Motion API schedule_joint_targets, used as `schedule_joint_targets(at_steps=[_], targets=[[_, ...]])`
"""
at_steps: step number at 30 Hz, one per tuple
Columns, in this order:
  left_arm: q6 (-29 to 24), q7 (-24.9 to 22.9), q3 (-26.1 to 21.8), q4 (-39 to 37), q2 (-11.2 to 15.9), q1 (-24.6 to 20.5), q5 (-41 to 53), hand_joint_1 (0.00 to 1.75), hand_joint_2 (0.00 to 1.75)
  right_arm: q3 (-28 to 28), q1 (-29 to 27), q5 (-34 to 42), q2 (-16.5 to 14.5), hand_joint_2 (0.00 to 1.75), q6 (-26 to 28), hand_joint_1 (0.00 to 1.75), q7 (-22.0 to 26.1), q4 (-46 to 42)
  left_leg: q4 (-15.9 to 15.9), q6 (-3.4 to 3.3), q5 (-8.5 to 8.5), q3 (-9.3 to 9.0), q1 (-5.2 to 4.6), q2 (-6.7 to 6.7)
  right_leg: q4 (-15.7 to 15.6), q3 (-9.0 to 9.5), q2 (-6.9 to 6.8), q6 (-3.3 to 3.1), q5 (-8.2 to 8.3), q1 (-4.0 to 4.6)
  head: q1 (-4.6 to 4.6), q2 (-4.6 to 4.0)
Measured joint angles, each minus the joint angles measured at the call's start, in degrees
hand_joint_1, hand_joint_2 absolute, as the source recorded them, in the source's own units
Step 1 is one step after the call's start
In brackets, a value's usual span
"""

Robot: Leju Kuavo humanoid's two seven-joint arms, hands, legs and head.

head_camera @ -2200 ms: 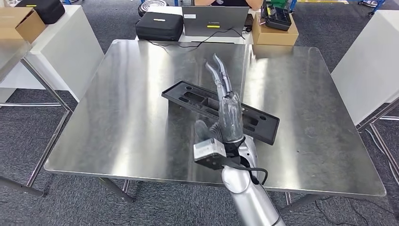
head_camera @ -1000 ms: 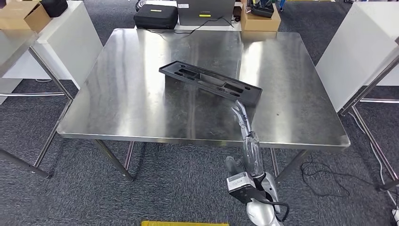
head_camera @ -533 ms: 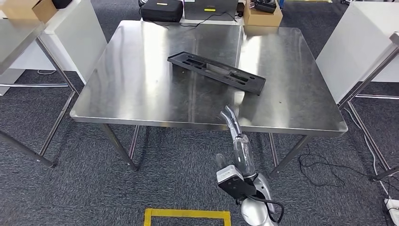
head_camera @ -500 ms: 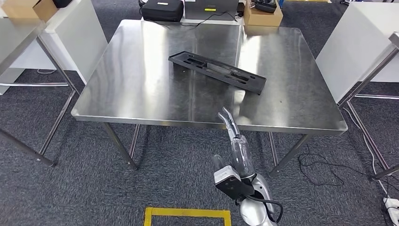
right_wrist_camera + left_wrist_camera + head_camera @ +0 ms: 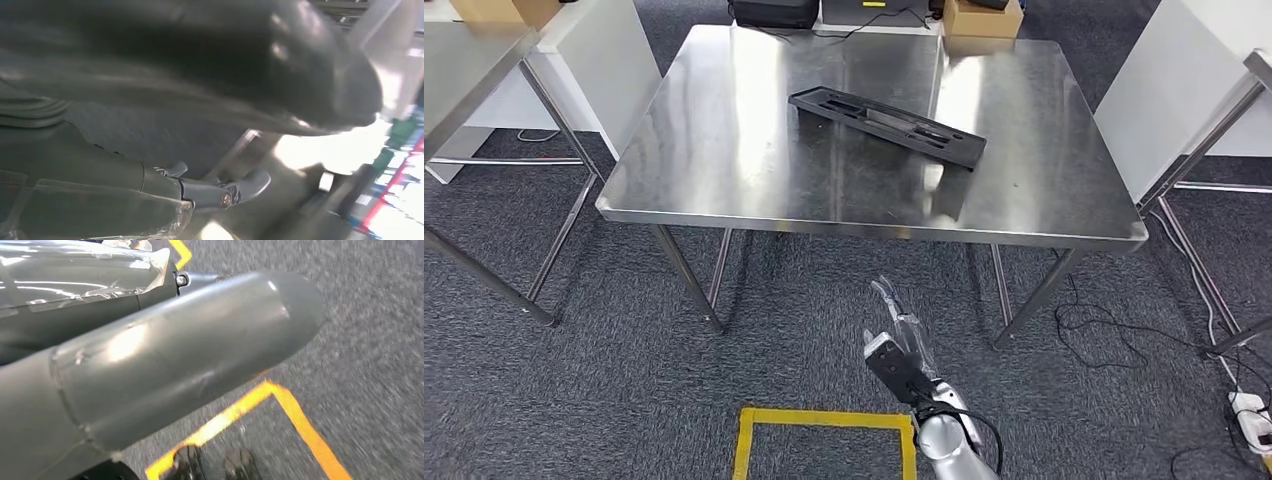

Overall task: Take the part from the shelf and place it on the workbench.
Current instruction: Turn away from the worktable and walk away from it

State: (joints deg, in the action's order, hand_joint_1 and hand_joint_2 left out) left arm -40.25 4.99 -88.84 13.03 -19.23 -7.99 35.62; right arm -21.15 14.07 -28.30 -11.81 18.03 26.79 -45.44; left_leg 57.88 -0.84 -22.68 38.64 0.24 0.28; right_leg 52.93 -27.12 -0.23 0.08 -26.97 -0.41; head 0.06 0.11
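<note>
The part (image 5: 886, 125), a long black plastic tray with cut-outs, lies flat and slantwise on the steel workbench (image 5: 724, 170), right of its middle. My right hand (image 5: 899, 325) hangs low over the carpet in front of the bench, well short of its near edge, fingers stretched out and holding nothing. Its dark fingers (image 5: 210, 192) show in the right wrist view against a bench leg, with blur around them. In the left wrist view my left hand (image 5: 165, 355) hangs over the floor, thumb extended, nothing in it.
A yellow tape square (image 5: 824, 420) marks the carpet near my feet. A second steel table (image 5: 474, 60) stands at the left, a white table (image 5: 1214, 80) at the right. Cables (image 5: 1114, 330) trail on the floor by the bench's right legs. A cardboard box (image 5: 982, 15) sits behind the bench.
The whole view has pulled back from the bench, so the camera has moved. My right hand has come off the part and dropped below the bench's edge. The part lies where it was.
</note>
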Motion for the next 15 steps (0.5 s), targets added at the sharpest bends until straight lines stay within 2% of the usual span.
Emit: schedule_joint_targets(at_steps=[2,3,4,5,6,7,8,9,10,11,13,14,15], targets=[[-0.01,-0.41,-0.07,0.08,0.17,0.00,0.42,0.00,0.00,1.63,0.72,1.55,-0.47,0.00,0.10,0.00,-0.17,3.50,6.91,0.71,-5.85,2.25,0.32,-0.19,0.03,-1.30,-0.19,-0.20,1.32,-0.27,-0.38,0.00],[-0.01,-0.51,-0.08,0.13,0.26,0.01,0.56,0.00,0.00,2.41,0.83,2.18,-0.58,0.00,0.18,0.00,-0.22,4.82,10.71,1.08,-7.74,3.03,0.55,-0.22,0.17,-2.05,-0.33,-0.13,1.87,-0.33,-0.50,0.00],[-0.01,-0.58,-0.10,0.18,0.34,0.01,0.72,0.00,0.00,3.15,0.91,2.74,-0.65,0.00,0.26,0.00,-0.20,6.00,13.41,1.41,-8.35,3.25,0.77,-0.22,0.39,-2.85,-0.47,0.05,2.36,-0.40,-0.50,0.00],[-0.01,-0.66,-0.10,0.21,0.41,0.01,0.81,0.00,0.00,3.85,0.98,3.18,-0.73,0.00,0.32,0.00,-0.16,7.00,14.17,1.71,-7.65,2.48,1.03,-0.21,0.73,-3.76,-0.56,0.27,2.80,-0.55,-0.52,0.00],[-0.01,-0.71,-0.11,0.22,0.45,0.01,0.90,0.00,0.00,4.40,1.06,3.42,-0.80,0.00,0.36,0.00,-0.13,7.75,12.66,2.01,-6.24,0.61,1.32,-0.19,1.18,-4.65,-0.58,0.53,3.15,-0.77,-0.52,0.00],[-0.01,-0.76,-0.12,0.24,0.49,-0.01,0.96,0.00,0.00,4.88,1.18,3.57,-0.88,0.00,0.39,0.00,-0.08,8.36,9.47,2.32,-5.02,-2.12,1.62,-0.18,1.79,-5.50,-0.57,0.83,3.40,-0.98,-0.54,0.00],[0.01,-0.79,-0.12,0.24,0.49,-0.06,0.99,0.00,0.00,5.33,1.34,3.66,-0.93,0.00,0.42,0.00,-0.03,8.83,5.57,2.74,-4.74,-5.09,1.72,-0.32,2.42,-6.40,-0.55,1.13,3.62,-1.06,-0.69,0.00],[0.03,-0.79,-0.11,0.25,0.48,-0.11,1.01,0.00,0.00,5.67,1.50,3.69,-1.00,0.00,0.44,0.00,0.02,9.18,2.52,2.85,-4.90,-7.20,1.71,-0.49,2.93,-7.03,-0.53,1.51,3.87,-1.08,-0.79,0.00],[0.04,-0.79,-0.12,0.27,0.46,-0.13,1.02,0.00,0.00,5.97,1.67,3.72,-1.09,0.00,0.46,0.00,0.09,9.50,0.54,2.83,-5.43,-8.38,1.61,-0.65,3.28,-7.44,-0.53,1.92,4.14,-0.99,-0.88,0.00],[0.04,-0.80,-0.13,0.29,0.44,-0.14,1.02,0.00,0.00,6.22,1.81,3.74,-1.18,0.00,0.48,0.00,0.14,9.79,-0.12,2.59,-5.80,-8.59,1.34,-0.81,3.37,-7.68,-0.54,2.45,4.51,-0.90,-0.95,0.00],[0.03,-0.82,-0.15,0.33,0.44,-0.11,1.01,0.00,0.00,6.51,1.94,3.76,-1.31,0.00,0.50,0.00,0.19,10.43,-0.08,1.29,-5.03,-7.74,1.14,-0.64,3.47,-7.97,-0.49,3.43,4.91,-1.04,-0.89,0.00],[0.02,-0.83,-0.16,0.34,0.43,-0.13,1.01,0.00,0.00,6.64,1.95,3.76,-1.32,0.00,0.50,0.00,0.20,10.71,-0.15,0.45,-4.49,-7.23,1.07,-0.52,4.23,-8.55,-0.44,3.53,4.07,-1.15,-0.81,0.00],[0.02,-0.83,-0.17,0.37,0.41,-0.14,1.01,0.00,0.00,6.77,1.96,3.77,-1.32,0.00,0.51,0.00,0.20,10.94,-0.29,-0.46,-3.87,-6.60,1.04,-0.41,6.06,-9.45,-0.38,3.34,2.34,-1.24,-0.69,0.00]])
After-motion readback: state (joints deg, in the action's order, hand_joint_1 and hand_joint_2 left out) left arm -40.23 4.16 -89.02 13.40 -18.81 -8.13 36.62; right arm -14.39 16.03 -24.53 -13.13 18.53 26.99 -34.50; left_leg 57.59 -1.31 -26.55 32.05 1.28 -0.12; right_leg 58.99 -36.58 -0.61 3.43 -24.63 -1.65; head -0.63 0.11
